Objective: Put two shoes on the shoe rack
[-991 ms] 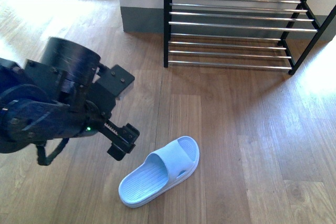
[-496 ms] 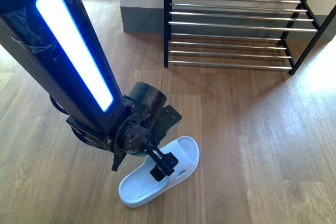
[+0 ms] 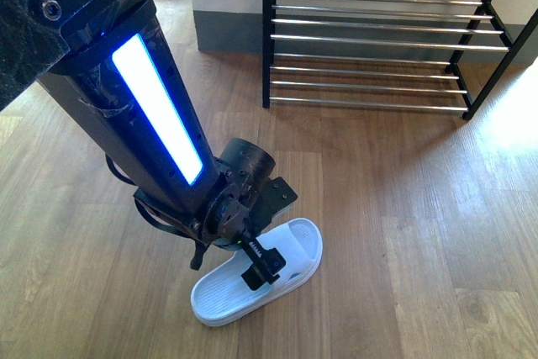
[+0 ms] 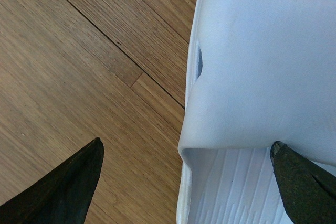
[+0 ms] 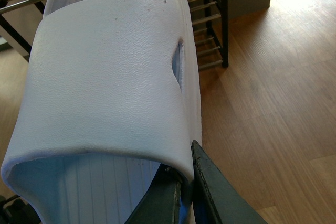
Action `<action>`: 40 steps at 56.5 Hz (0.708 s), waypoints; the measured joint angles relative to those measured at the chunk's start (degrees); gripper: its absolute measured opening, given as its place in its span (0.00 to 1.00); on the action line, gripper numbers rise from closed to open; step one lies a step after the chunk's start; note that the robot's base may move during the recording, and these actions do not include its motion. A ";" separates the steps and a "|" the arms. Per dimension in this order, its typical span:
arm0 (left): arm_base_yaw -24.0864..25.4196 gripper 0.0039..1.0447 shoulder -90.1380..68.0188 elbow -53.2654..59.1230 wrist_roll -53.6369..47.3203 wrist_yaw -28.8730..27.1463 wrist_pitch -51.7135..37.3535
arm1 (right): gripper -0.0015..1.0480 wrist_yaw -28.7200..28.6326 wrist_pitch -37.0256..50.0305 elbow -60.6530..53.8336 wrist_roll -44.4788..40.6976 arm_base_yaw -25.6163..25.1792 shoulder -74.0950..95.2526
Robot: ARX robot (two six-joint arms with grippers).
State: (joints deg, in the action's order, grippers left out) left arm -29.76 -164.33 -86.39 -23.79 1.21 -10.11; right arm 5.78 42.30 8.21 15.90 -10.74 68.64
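Both shoes here are light blue slide sandals. One sandal (image 3: 220, 298) lies on the wooden floor in the front view. My left gripper (image 3: 262, 273) is low over its middle. In the left wrist view the left gripper (image 4: 186, 182) is open, with one finger (image 4: 68, 187) over the floor and the other (image 4: 304, 182) over the footbed, straddling the strap edge of that sandal (image 4: 262, 77). The other sandal (image 5: 105, 77) hangs in the air with my right gripper (image 5: 184, 187) shut on its strap edge. The shoe rack (image 3: 267, 39) stands empty at the back, and the rack (image 5: 224, 19) also shows behind the held sandal.
A white wall with a grey base (image 3: 227, 27) runs behind the rack, left of it. My left arm with its lit blue strip (image 3: 160, 107) fills the left of the front view. Bare wood floor (image 3: 420, 233) lies between sandal and rack.
My left arm has swung in from the left and come down over the floor sandal, lowering a little more in the last half second. The sandal has barely shifted.
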 joint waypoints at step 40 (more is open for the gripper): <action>-0.02 0.91 6.08 6.64 -6.21 5.55 5.66 | 0.01 0.00 0.00 0.00 0.00 0.00 0.00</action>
State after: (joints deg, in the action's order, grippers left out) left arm -29.78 -158.26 -79.75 -30.00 6.76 -4.45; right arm 5.78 42.30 8.21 15.90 -10.74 68.64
